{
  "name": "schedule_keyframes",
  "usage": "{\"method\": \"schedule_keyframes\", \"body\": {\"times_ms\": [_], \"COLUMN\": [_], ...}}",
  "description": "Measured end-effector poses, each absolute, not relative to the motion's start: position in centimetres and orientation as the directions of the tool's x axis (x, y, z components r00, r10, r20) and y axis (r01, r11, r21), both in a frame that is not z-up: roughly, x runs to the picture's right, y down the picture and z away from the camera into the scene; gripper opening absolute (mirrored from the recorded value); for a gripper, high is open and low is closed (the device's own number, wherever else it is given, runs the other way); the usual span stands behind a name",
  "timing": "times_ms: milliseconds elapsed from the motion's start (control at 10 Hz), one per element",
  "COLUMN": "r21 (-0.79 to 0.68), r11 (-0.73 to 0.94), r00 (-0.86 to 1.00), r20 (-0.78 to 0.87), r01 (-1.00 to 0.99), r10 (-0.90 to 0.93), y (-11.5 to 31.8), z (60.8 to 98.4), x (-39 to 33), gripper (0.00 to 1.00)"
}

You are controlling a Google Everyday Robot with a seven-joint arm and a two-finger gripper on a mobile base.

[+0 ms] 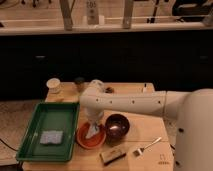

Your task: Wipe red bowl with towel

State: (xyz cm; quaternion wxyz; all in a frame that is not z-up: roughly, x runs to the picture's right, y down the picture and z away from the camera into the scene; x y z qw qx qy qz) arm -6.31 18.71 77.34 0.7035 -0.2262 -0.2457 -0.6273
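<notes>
The gripper [96, 123] is hanging directly over the red bowl [84, 142]; whether it is gripping anything, I cannot tell. The towel [92, 133] is lying inside the red bowl, so wiping is seemingly just getting under way, with most of the rubbing not yet done.

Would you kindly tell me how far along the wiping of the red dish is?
Done: the small pale grey-white cloth towel lies inside the shallow orange-red round bowl. In hand: the gripper is down over the towel. Left: wiping round the bowl; how much is done cannot be told.
</notes>
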Motion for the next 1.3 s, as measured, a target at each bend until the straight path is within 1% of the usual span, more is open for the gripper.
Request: {"method": "schedule_keyframes", "body": {"times_ms": [200,500,800,1000,1300], "r21": [0.053,0.102,0.069,0.007,-0.051], "r11": [0.093,0.053,0.046,0.058,0.061], "r00": [0.039,-0.024,-0.008,0.04,0.079], "r20": [0.629,0.635,0.634,0.63,0.624], "r01": [0.994,0.993,0.997,0.998,0.997], "r10": [-0.777,-0.772,-0.773,-0.775,-0.777], "y": [19.0,21.6,22.6,22.2,20.2], "z": [75.8,73.3,71.8,72.1,75.0], "x": [-8.0,-8.8,-6.8,-4.1,-2.5], "gripper": [0.0,0.0,0.0,0.0,0.0]}}
